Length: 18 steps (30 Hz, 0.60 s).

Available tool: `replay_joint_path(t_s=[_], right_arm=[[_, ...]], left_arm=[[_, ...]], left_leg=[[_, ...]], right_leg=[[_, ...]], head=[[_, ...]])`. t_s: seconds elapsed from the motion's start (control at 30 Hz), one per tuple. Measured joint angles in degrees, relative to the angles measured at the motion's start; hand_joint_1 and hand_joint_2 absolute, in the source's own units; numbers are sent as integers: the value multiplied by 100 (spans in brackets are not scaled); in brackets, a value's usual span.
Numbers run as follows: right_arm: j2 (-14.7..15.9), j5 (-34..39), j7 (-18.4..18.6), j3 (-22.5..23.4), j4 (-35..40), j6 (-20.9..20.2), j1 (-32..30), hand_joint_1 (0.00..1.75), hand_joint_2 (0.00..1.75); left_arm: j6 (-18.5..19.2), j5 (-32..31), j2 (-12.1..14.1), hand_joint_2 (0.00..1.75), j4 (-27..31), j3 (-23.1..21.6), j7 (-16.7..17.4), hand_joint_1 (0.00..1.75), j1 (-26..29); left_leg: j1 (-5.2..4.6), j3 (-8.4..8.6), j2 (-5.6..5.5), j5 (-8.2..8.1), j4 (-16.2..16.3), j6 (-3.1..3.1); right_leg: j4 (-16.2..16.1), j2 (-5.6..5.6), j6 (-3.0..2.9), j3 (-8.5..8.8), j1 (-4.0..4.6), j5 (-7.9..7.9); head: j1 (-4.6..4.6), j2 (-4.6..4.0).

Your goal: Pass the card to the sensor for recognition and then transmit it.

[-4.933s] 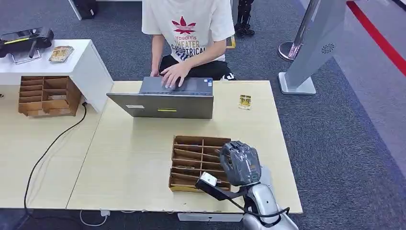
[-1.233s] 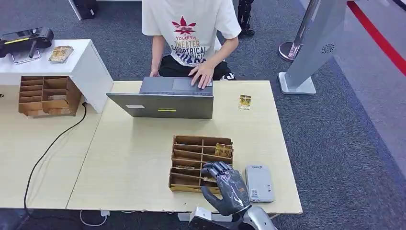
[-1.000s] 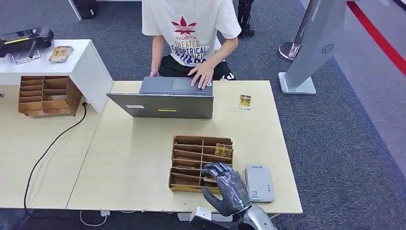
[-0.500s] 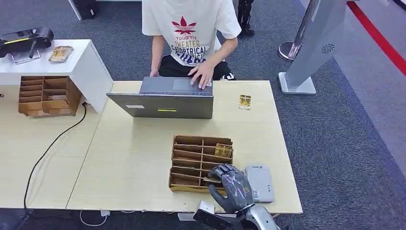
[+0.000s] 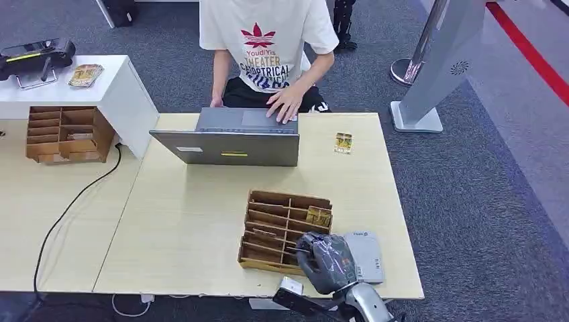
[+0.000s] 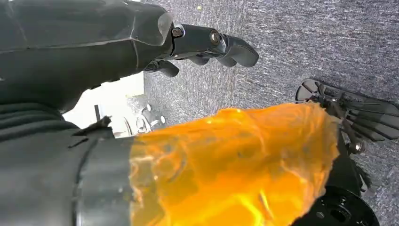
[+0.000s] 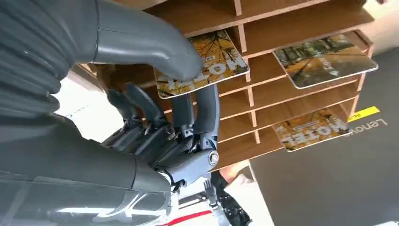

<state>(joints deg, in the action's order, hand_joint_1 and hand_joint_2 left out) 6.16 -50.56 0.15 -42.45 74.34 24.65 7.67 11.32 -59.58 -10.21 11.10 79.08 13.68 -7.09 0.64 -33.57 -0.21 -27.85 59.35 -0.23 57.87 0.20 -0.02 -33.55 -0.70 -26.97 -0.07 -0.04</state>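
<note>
Pinching a hotel card (image 7: 202, 66) between thumb and fingers, right hand (image 5: 327, 261) holds it at the wooden card rack (image 5: 268, 231), just beside the grey card reader (image 5: 368, 255) on the tabletop (image 5: 188, 221). Left hand (image 6: 207, 44): fingers extended, apparently empty, hanging over carpet.

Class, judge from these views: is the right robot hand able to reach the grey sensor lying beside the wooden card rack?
Probably yes. The right robot hand, pinching a card at the wooden rack, sits right beside the grey sensor, with nothing lying between them.

rack (image 5: 268, 228) mid-table | sensor (image 5: 366, 255) right of rack | laptop (image 5: 235, 137) behind
</note>
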Motion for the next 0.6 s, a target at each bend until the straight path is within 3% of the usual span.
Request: replay_joint_path(t_s=[0.23, 0.33, 0.47, 0.6], right_arm=[[0, 0, 0, 4, -2, 0, 1, 171, 175], [0, 79, -35, 18, 4, -9, -1, 164, 175], [0, 877, -371, 144, 244, -255, -14, 168, 175], [0, 1132, -455, 236, 531, -369, -13, 168, 175]], left_arm=[[0, -2, 0, 0, 0, 0, 0, 0, 0], [0, -2, 0, 0, 0, 0, 0, 0, 0], [2, 22, 0, 0, 0, 0, 0, 0, 0], [9, 35, 2, 0, 0, 0, 0, 0, 1]], left_leg=[[0, 1, 0, 0, 0, 0], [0, 1, 0, 0, 0, 0], [0, 1, 0, 0, 0, 0], [0, 1, 0, 0, 0, 0]], right_leg=[[0, 0, 0, 0, 0, 0], [0, 0, 0, 1, 0, 0], [0, 1, 0, 0, 0, 0], [0, 0, 0, 0, 0, 0]], head=[[0, 0], [-2, 0], [-2, 0], [0, 0]])
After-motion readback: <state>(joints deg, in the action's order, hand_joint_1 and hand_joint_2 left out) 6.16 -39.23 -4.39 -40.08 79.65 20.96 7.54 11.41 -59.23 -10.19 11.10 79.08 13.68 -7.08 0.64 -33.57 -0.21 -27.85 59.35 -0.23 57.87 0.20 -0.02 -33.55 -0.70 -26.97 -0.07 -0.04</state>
